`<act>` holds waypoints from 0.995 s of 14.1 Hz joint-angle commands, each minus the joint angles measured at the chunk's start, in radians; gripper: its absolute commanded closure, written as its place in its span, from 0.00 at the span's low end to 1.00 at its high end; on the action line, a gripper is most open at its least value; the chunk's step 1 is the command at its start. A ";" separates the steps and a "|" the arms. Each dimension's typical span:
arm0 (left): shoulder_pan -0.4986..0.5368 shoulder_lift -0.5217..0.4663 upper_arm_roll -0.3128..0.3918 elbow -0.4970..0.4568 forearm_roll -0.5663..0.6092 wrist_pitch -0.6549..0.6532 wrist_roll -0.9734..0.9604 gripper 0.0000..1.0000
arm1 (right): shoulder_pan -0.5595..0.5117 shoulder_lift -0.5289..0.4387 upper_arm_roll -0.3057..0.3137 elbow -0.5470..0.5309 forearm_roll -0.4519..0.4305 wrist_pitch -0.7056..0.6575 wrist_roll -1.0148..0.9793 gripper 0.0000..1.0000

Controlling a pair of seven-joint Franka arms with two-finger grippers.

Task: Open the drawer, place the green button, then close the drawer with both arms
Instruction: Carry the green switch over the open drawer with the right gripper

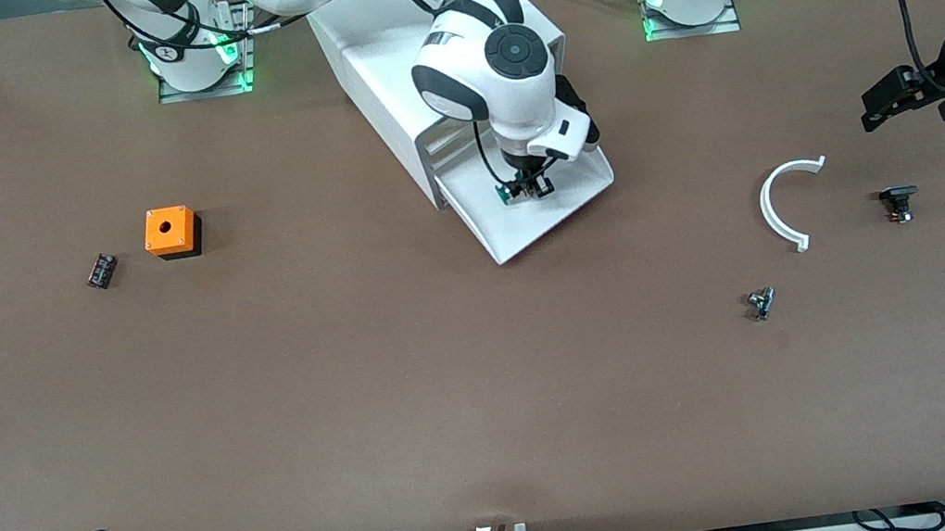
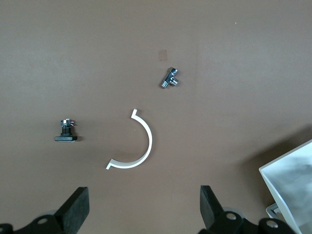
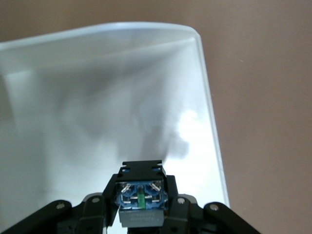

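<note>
2 arms on this rig, and only the right one is busy: the right gripper [image 1: 528, 187] hangs over the pulled-out drawer [image 1: 579, 193], the lowest tray of the white cabinet [image 1: 377, 64], pinching the button [image 3: 140, 195] between its fingers. From the right wrist view you see the bluish base with its metal contacts and a bit of green in the middle, so I'd guess the cap points sideways and the long axis lies roughly level, though the cap itself is hidden. It looks tiny and light, hard plastic, so stiff and not likely to squash, but the little contacts could bend and it may roll or tip once let go. Holding it by the flat sides of the black body, like it is now, seems the safest grip. The drawer is thin plastic with a sloped front, probably slides easily, so push it in gently by that front lip. The left gripper [image 2: 144, 212] waits with its fingers spread wide and holding nothing, over bare table [image 1: 455, 399] near the white curved strip [image 1: 777, 206], the black-capped part [image 1: 898, 202] and a small metal fitting [image 1: 760, 302].
</note>
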 commanded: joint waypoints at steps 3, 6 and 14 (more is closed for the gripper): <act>-0.003 0.023 -0.002 0.044 0.033 -0.024 -0.008 0.00 | 0.043 0.020 -0.010 -0.026 -0.014 0.029 0.063 0.65; -0.003 0.026 -0.002 0.046 0.033 -0.025 -0.008 0.00 | 0.044 0.026 -0.011 -0.043 -0.009 0.077 0.086 0.36; -0.020 0.086 -0.011 0.069 0.032 -0.015 -0.040 0.00 | -0.070 -0.156 -0.011 -0.005 -0.009 -0.007 0.213 0.00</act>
